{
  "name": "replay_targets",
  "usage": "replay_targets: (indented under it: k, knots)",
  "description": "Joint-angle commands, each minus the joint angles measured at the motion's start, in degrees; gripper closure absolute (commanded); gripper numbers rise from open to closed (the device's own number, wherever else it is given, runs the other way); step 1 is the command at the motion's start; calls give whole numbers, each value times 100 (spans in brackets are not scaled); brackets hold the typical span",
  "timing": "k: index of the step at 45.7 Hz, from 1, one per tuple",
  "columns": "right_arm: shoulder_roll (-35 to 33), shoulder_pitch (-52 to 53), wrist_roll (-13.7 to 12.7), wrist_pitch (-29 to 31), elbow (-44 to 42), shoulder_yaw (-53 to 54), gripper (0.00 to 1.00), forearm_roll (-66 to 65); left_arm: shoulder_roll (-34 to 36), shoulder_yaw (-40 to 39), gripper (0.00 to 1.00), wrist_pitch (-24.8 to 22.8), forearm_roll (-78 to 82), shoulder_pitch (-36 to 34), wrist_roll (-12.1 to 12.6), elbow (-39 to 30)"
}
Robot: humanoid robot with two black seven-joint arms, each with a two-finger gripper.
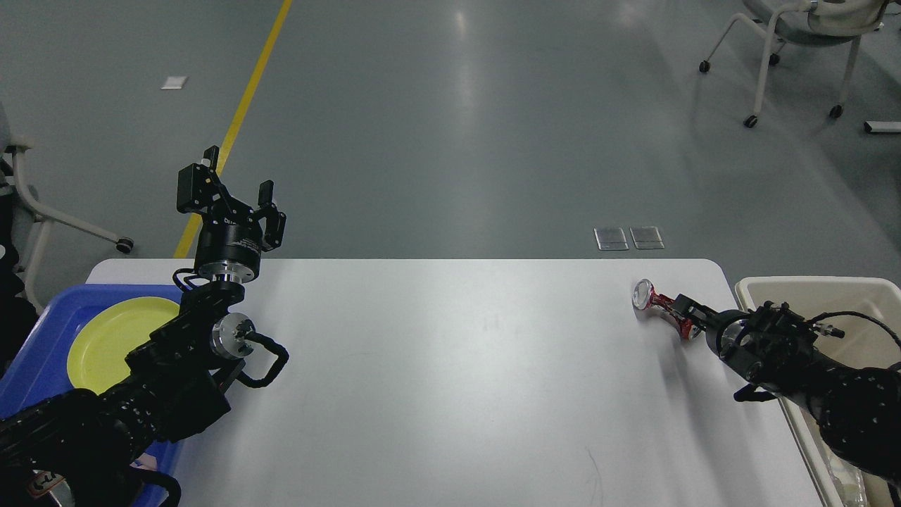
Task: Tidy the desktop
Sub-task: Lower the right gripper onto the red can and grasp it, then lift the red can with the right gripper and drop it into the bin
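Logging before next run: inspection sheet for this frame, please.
Surface: desktop white, mostly bare.
Job's things: crushed red can lying near far right corner.
Clutter: nothing seen besides the can.
End effectors: left end effector raised, open, empty; right end effector at the can, grip cannot be told.
Cables: black cable loop on left arm; thin cable on right arm.
Surroundings: blue tray with yellow plate left; beige bin right; wheeled chair; yellow floor line.
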Motion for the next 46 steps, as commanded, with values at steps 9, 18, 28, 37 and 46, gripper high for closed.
replay_targets:
  k: [9,18,28,37,46]
  knots:
    - [157,-36,-64,9,-7,80,43,0,0,3,0,0,0,1,0,0]
    - [175,-36,-55,35,2,36,73,-9,0,3,0,0,0,1,0,0]
    - [166,-36,-46,97,20,-17,100,-18,0,3,0,0,0,-8,0,0]
    - [158,60,7,132,116,-34,100,-35,0,3,0,0,0,-8,0,0]
    - [-228,833,121,737,520,18,100,-79,0,3,0,0,0,1,0,0]
